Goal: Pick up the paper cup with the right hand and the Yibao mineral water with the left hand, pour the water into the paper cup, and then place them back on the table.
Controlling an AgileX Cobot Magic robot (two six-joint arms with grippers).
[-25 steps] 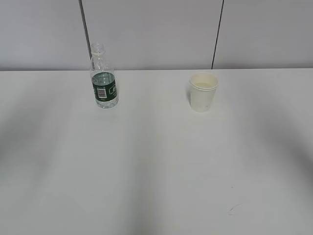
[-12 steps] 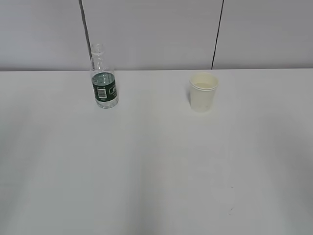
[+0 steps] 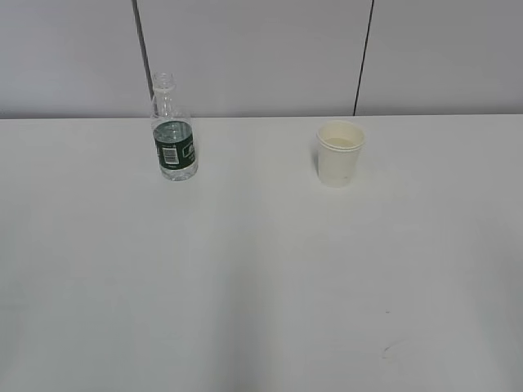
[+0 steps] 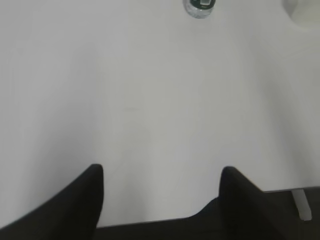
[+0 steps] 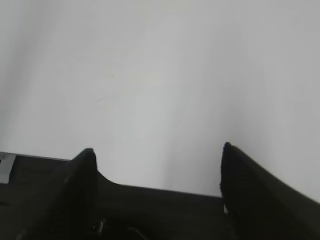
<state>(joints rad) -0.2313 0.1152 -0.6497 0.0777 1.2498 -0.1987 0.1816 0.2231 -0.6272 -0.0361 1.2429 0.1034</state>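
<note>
The Yibao mineral water [image 3: 173,131], a small clear bottle with a dark green label and no cap, stands upright on the white table [image 3: 261,278] at the back left. The cream-white paper cup [image 3: 340,153] stands upright at the back right. Neither arm shows in the exterior view. In the left wrist view my left gripper [image 4: 161,172] is open and empty over the table's near edge; the bottle's base [image 4: 200,7] shows at the top, far ahead, and the cup [image 4: 302,11] at the top right corner. My right gripper [image 5: 157,152] is open and empty over bare table.
A grey panelled wall [image 3: 261,57] runs behind the table's far edge. A small dark mark [image 3: 391,349] lies on the tabletop near the front right. The table's near edge shows under both grippers.
The soft shadows on the tabletop at the left and right sides have faded. The bottle and the cup have not moved.
</note>
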